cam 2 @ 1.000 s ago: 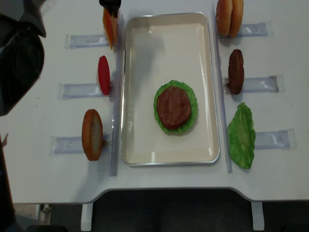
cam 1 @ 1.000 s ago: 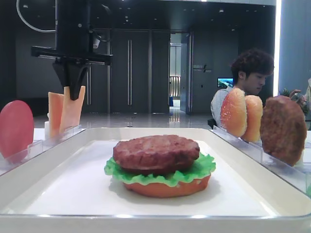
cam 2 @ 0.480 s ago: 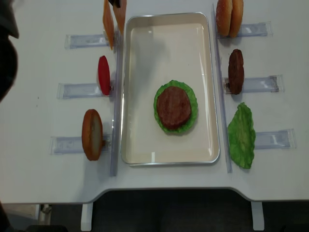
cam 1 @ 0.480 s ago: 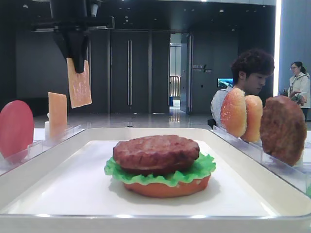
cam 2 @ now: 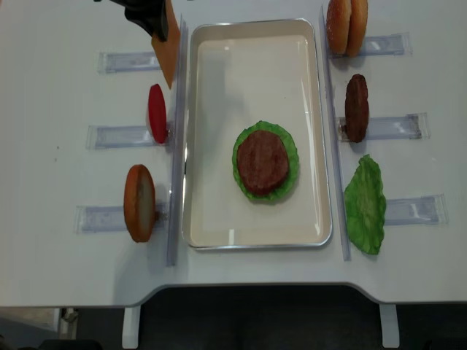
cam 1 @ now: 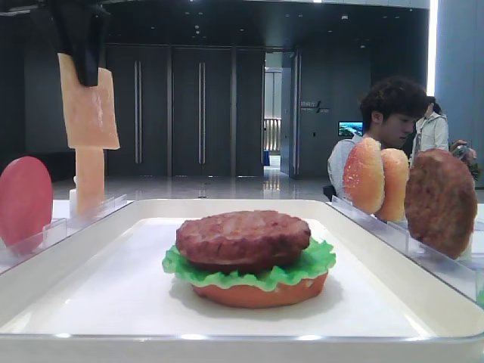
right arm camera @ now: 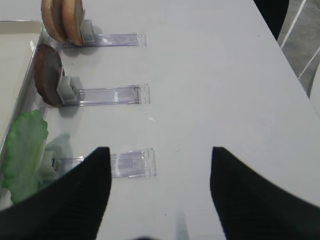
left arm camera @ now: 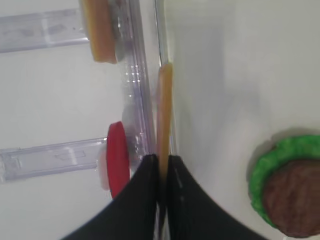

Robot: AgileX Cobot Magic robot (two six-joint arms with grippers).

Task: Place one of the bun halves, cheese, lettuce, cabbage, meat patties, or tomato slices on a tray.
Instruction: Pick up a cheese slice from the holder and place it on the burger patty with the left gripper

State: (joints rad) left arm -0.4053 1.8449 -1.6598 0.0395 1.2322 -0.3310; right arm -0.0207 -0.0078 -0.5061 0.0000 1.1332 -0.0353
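My left gripper (cam 1: 88,74) is shut on the top edge of a pale orange cheese slice (cam 1: 90,110), which hangs in the air above the left holders. From overhead the cheese (cam 2: 170,57) hangs just outside the far left rim of the white tray (cam 2: 252,24). The left wrist view shows the cheese (left arm camera: 164,107) edge-on between the shut fingers (left arm camera: 142,200). On the tray a meat patty (cam 2: 263,162) lies on lettuce (cam 2: 286,141) and a bun half (cam 1: 257,293). My right gripper (right arm camera: 160,152) stands open over bare table, holding nothing.
A second cheese slice (cam 1: 89,179) and a tomato slice (cam 2: 157,113) stand in the left clear holders, with a bun half (cam 2: 139,202) nearer the front. On the right are two bun halves (cam 2: 346,25), a patty (cam 2: 356,107) and lettuce (cam 2: 365,204). A person (cam 1: 389,113) sits behind.
The left gripper has lifted one cheese slice up out of its holder and carried it higher and nearer the front camera. The other slice stays in the holder.
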